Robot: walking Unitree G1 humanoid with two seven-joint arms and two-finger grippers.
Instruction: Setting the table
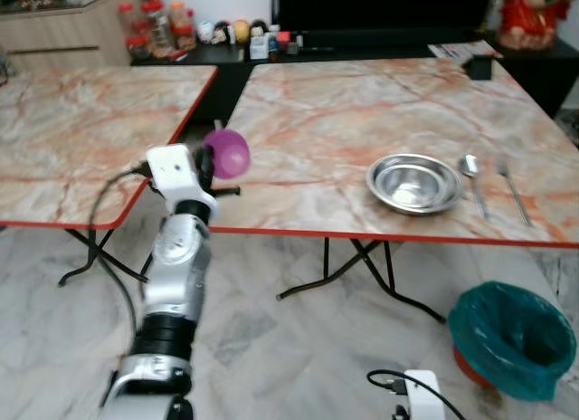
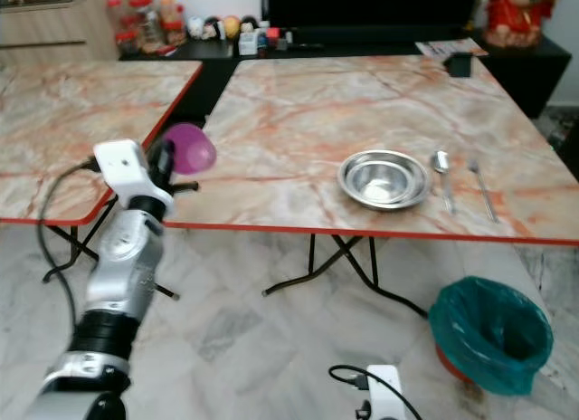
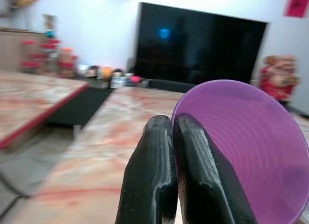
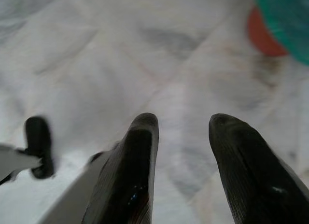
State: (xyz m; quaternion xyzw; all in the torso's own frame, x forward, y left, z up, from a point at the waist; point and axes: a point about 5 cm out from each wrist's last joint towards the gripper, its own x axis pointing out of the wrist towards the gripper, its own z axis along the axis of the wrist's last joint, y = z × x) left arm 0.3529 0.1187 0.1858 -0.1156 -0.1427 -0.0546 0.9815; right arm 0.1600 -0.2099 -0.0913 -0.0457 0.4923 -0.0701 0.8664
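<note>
Purple cup (image 1: pixel 227 153) sits pinched by its rim in the left end effector (image 3: pixel 173 137), whose two black fingers (image 3: pixel 150 175) are clamped together on it, held up at the near left edge of the table (image 1: pixel 335 112). Farther right on that table rest a metal bowl (image 1: pixel 415 183), a spoon (image 1: pixel 471 178) just beside it, then a fork (image 1: pixel 512 190). The right end effector (image 4: pixel 183 132) hangs over the floor (image 4: pixel 96 55) with fingers apart, near a green bin (image 1: pixel 512 338).
</note>
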